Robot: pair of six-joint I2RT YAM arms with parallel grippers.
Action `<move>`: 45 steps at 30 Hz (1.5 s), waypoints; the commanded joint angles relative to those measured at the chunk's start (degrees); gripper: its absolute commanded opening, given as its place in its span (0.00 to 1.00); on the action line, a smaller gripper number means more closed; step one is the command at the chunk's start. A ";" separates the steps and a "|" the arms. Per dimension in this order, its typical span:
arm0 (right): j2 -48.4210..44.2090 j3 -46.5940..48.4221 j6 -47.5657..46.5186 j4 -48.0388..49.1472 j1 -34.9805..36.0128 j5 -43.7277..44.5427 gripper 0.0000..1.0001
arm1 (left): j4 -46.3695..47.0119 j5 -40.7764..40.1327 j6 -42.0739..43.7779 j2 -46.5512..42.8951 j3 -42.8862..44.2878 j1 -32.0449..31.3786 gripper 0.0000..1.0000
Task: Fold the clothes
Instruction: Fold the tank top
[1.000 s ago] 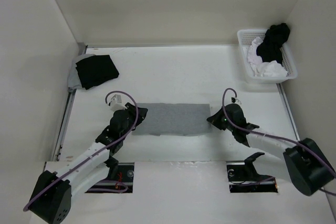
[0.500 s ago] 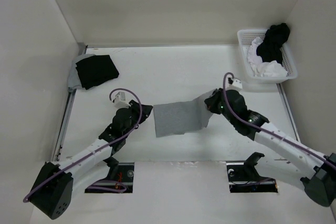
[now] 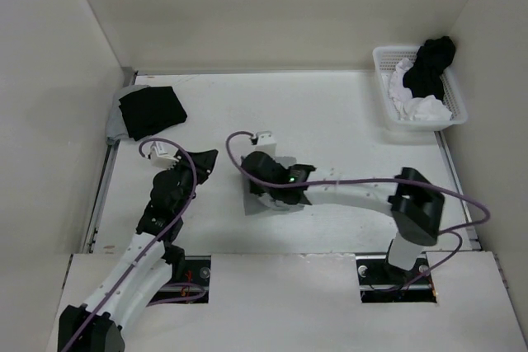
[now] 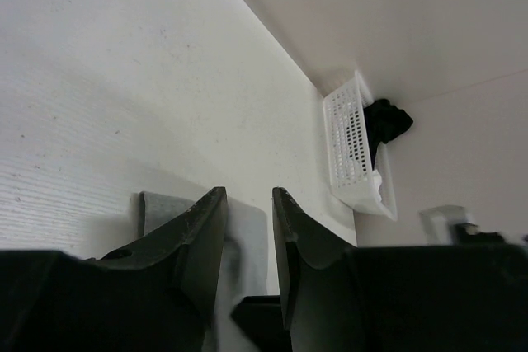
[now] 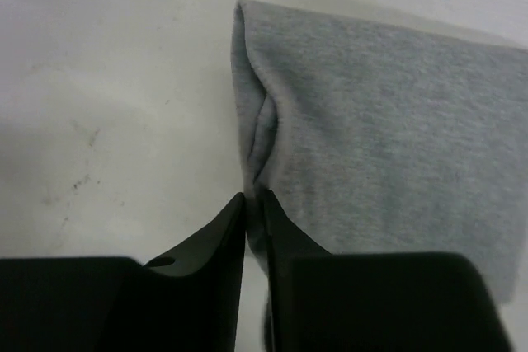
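lying on the white table near its middle, a little toward the near edge, the grey t-shirt was folded into a compact block; a doubled, rounded edge with a small pucker showed in the right wrist view; the right arm reached across from its base and lay over the cloth, hiding much of it from above; the right gripper sat at that folded edge with its fingers only a thin slit apart, and whether they pinched any fabric could not be told; the left gripper stood off to the left of the shirt, apart from it, fingers parted with grey cloth showing between them and nothing held; its own view caught a strip of grey cloth just beyond the fingertips; at the far left corner a folded black garment rested on a pale grey piece; at the far right a white slatted basket held white cloth with a black piece draped on top, well apart from the shirt and both grippers.
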 commanded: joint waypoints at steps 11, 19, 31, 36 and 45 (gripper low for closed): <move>-6.44 -6.97 2.03 9.26 2.29 -0.86 0.31 | 3.00 5.26 0.23 4.10 0.95 1.05 0.28; -28.66 -33.86 -0.69 26.05 -6.58 -4.64 0.01 | 5.39 -1.42 3.74 17.02 1.65 -8.72 0.31; -41.02 -46.82 3.78 44.34 -36.64 -15.10 0.33 | -5.93 -5.11 9.45 20.19 2.87 -3.45 0.39; -36.00 -50.15 4.84 50.23 -41.40 -15.63 0.52 | -9.38 -6.79 10.86 20.37 3.58 -1.60 0.42; -35.73 -52.18 5.19 50.77 -43.68 -16.77 0.55 | -10.35 -7.05 11.74 22.04 4.72 -1.95 0.40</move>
